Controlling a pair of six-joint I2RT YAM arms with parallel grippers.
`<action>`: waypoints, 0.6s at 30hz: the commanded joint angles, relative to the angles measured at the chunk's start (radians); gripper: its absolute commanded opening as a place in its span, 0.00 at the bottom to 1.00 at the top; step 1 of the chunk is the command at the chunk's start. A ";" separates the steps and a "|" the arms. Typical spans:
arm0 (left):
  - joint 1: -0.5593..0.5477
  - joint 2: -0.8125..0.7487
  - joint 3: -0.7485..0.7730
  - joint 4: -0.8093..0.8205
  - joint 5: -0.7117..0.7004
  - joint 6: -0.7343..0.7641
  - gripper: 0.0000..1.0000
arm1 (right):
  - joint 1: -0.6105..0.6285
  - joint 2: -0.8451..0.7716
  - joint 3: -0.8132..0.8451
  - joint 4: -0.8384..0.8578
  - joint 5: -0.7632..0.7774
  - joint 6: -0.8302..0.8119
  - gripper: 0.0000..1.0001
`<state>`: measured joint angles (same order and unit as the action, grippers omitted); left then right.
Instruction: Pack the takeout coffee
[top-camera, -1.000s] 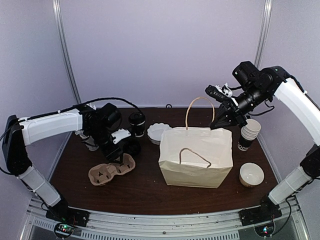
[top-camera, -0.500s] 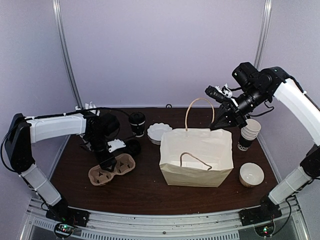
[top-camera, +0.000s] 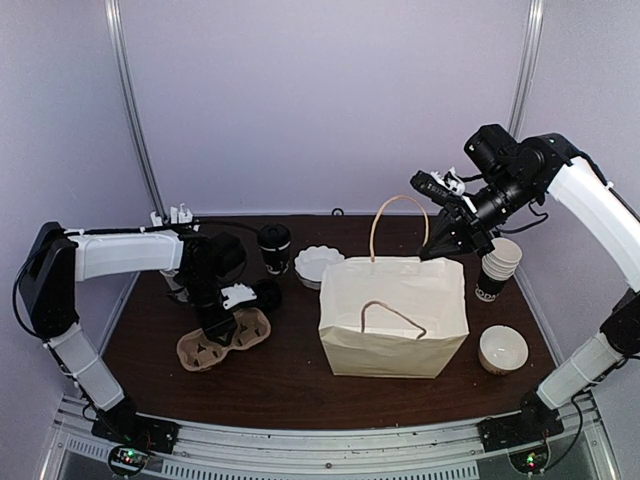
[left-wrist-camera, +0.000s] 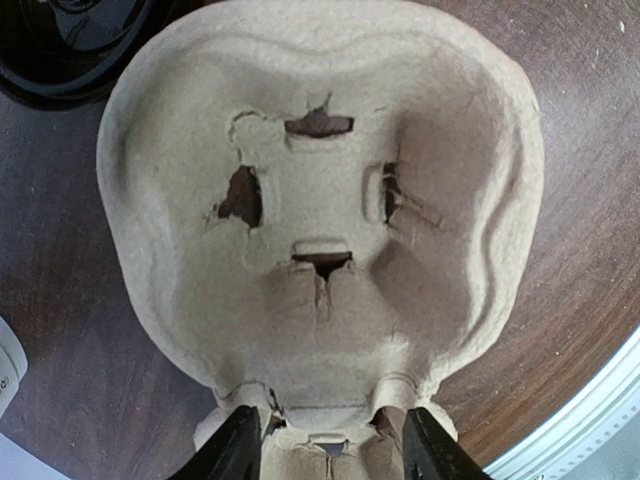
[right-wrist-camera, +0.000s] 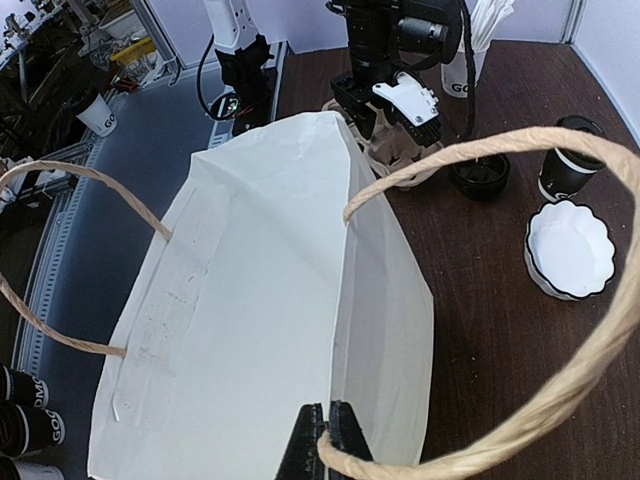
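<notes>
Fingers (left-wrist-camera: 235, 452) of the left gripper (left-wrist-camera: 332, 415) are set at a moderate width, one on each side of the cup carrier's (left-wrist-camera: 320, 200) narrow middle. They lie close against the pulp; whether it is clamped cannot be told. In the overhead view this gripper (top-camera: 213, 322) is pointed straight down at the middle of the carrier (top-camera: 240, 333), which lies flat on the table (top-camera: 290, 385) at near left.

Fingers (right-wrist-camera: 310, 445) of the right gripper (right-wrist-camera: 323, 410) are pressed together on the top edge of the paper bag's (right-wrist-camera: 250, 300) far wall. The bag (top-camera: 395, 310) is held upright with its mouth open at table centre, and the right gripper (top-camera: 437, 250) is located at its far right corner. One handle (top-camera: 400, 205) is raised above the rim.

The takeout coffee (top-camera: 274, 248) is positioned upright, lid fitted, at the far side of the table, left of the bag and just left of a white scalloped dish (top-camera: 317, 265). It is untouched by either gripper. A loose black lid (top-camera: 265, 293) lies near of it. A stack of cups (top-camera: 498, 265) is placed right of the bag, with a white bowl (top-camera: 503, 348) near of that stack.
</notes>
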<state>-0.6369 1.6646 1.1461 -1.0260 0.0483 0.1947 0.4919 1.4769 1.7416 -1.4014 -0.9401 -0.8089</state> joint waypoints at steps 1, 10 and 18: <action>-0.012 0.024 -0.003 0.043 0.012 -0.013 0.50 | -0.002 -0.007 -0.002 0.018 -0.023 -0.001 0.00; -0.017 0.061 0.007 0.045 -0.010 -0.029 0.49 | -0.003 -0.006 -0.001 0.021 -0.020 0.005 0.00; -0.019 0.041 0.037 0.007 -0.011 -0.050 0.39 | -0.002 -0.012 -0.013 0.031 -0.020 0.010 0.00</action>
<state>-0.6483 1.7203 1.1484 -0.9966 0.0395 0.1650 0.4919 1.4773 1.7409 -1.3914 -0.9413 -0.8047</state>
